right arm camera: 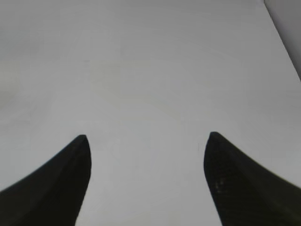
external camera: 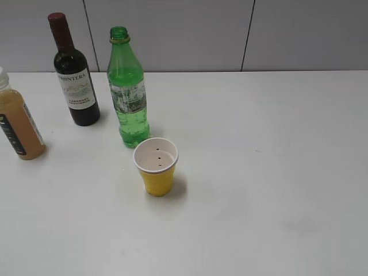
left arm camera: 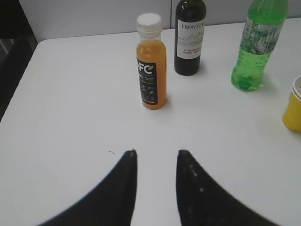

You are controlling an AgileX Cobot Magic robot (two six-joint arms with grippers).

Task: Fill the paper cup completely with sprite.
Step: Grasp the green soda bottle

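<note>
- Left claw (left arm camera: 156, 153): jaws partly apart, empty, above bare bench (external camera: 276, 172).
- Right claw (right arm camera: 148, 136): jaws wide apart, empty.
- Paper cup (external camera: 156, 166): upright, mid-bench.
- Sprite bottle (external camera: 127, 89): uncapped, just behind cup.
- Wine bottle (external camera: 75, 75), juice bottle (external camera: 18, 123): toward left edge.

Left tool (left arm camera: 156, 153) stands partly parted (nothing gripped), right tool (right arm camera: 148, 136) gapes wide.
</note>
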